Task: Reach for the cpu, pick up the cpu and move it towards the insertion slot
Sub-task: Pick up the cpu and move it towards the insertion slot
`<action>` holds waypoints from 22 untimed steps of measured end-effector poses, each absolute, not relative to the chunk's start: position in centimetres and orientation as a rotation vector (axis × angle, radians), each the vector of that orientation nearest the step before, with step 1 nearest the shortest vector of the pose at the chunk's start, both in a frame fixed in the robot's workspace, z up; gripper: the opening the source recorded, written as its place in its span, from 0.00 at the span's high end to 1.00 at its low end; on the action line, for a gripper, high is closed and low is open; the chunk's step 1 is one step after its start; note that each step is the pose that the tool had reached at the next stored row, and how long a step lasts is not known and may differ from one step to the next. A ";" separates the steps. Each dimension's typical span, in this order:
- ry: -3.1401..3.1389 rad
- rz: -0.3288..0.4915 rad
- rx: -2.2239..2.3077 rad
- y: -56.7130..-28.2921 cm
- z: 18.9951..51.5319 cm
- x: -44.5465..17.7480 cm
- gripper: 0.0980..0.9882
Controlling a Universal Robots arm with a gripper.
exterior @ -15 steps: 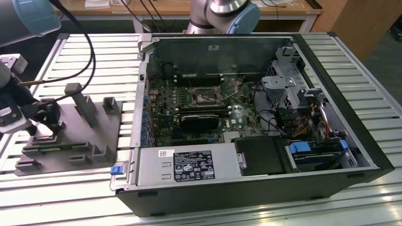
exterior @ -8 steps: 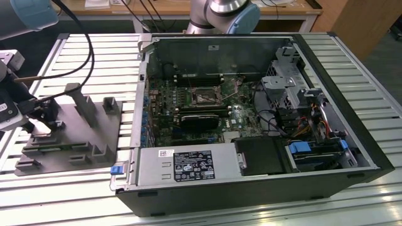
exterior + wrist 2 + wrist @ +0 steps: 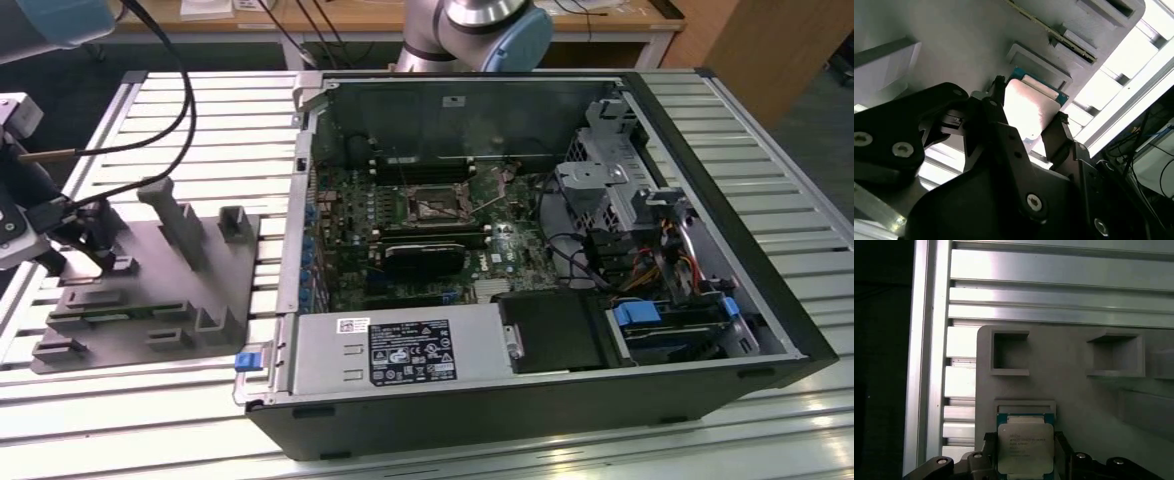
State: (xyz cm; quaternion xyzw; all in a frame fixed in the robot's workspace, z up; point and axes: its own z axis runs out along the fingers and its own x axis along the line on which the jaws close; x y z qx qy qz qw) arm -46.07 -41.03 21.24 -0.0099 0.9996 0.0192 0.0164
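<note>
From where I stood, the black two-fingered gripper (image 3: 1025,460) was down low over the grey plastic fixture block (image 3: 147,290), which lay on the slatted aluminium table (image 3: 200,120) at the exterior view's left. The small flat square cpu (image 3: 1025,447), silvery on top with a green rim, sat between its jaws at a shallow pocket near the fixture's edge. In both wrist views the jaws looked drawn in against two opposite edges of the chip, pinching it. I couldn't tell whether the chip had left its seat.

I judged the reach done and the pick-up in hand, at the point of the grasp.

The insertion slot (image 3: 438,205), a small square socket with a shiny metal frame and a dark centre, was well apart to the exterior view's right. It lay on the green motherboard inside the open black computer case (image 3: 694,180).

To my eye, a lift from here called for a straight, level rise clear of the pocket walls. The carry would then have to clear the case's near wall, with the grip firm enough to stop the thin chip tilting
</note>
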 end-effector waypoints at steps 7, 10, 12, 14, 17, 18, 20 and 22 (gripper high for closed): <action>3.107 0.060 -0.031 -41.0 22.4 -46.1 0.50; 3.106 0.060 -0.031 -41.0 22.9 -46.1 0.50; 3.106 0.060 -0.031 -41.0 23.2 -46.1 0.50; 3.105 0.060 -0.031 -41.0 23.6 -46.1 0.50; 3.105 0.060 -0.031 -41.0 24.1 -46.1 0.50; 3.105 0.060 -0.031 -41.0 24.3 -46.1 0.50; 3.105 0.060 -0.031 -41.0 24.6 -46.1 0.50; 3.104 0.060 -0.031 -41.0 25.0 -46.1 0.50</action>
